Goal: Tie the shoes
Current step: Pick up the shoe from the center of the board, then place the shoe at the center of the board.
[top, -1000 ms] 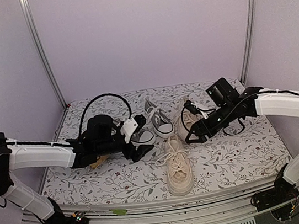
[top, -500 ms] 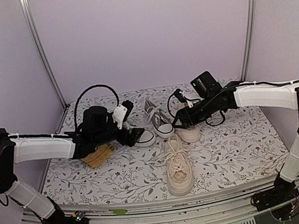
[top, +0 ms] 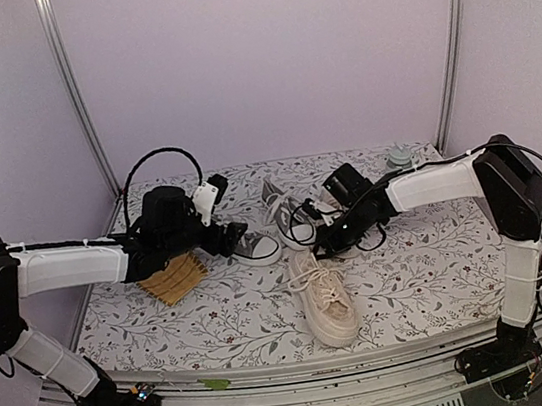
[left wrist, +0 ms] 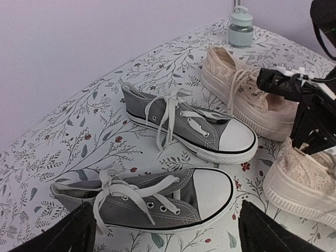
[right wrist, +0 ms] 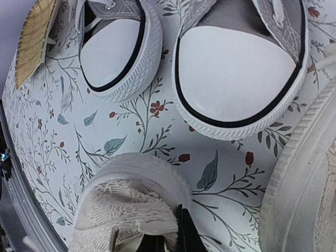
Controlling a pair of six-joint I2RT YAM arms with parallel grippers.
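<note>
The worktop, covered in a floral print, is carrying four sneakers. The left grey shoe and the right grey shoe are lying side by side around the middle, a little toward the far edge. Their white toe caps are pointing toward the near edge and their white laces are tied in loose bows.

The farther cream shoe is sitting just to the right of the right grey shoe. The nearer cream shoe is lying between the grey pair and the near edge, angled, with its toe toward that edge and its laces lying slack over the tongue.

The left pincer is hanging released, with its jaws standing wide apart just above the left grey shoe and touching nothing. The right pincer is reaching in from the right side, and it is clenching on the lace-textured fabric at the heel end of the nearer cream shoe. The fingertips are sitting almost together there.

A woven mat is lying under the left arm near the left edge. A small pale bottle is standing in the far right corner.
</note>
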